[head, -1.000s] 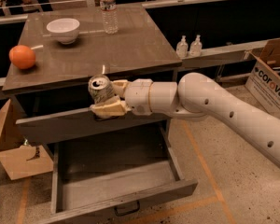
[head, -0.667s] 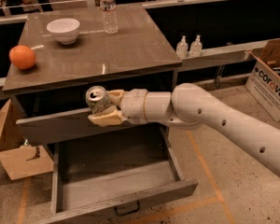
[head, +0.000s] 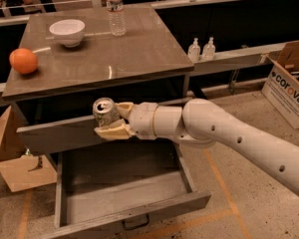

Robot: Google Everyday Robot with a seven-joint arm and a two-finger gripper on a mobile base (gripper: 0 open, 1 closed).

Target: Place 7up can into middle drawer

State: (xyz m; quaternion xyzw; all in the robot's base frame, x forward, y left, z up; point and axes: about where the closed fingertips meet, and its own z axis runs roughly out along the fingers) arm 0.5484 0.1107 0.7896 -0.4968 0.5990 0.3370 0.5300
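The 7up can (head: 105, 112) is held in the air, tilted with its silver top and pull tab facing out toward the camera. It is pinched between the two tan fingers of the gripper (head: 112, 119), one finger pressed low against its near side and the other against its far side. The can hangs just in front of the upper drawer front (head: 55, 133) and above the rear part of the middle drawer (head: 132, 214). That drawer is pulled well out, and its grey floor is bare. The white arm (head: 224, 133) reaches in from the right, passing over the drawer's right rear corner.

The carry is judged to be nearly done; lowering and release are not yet done. Several faults could arise from here:

- Because the can sits so close to the upper drawer front, a descent angled backward could cause that front's lower edge to be struck by the can or the far finger.
- If the can were released from this height, it could be tipped over on landing and left rolling in the shallow tray.
- The drawer's right wall could be clipped by the thick wrist if the arm were dropped without being drawn toward the middle of the tray.

On the cabinet top (head: 139, 49) a white bowl (head: 67, 31), an orange (head: 23, 60) and a water bottle (head: 115, 9) are seen, well apart from the can and out of the likely path.
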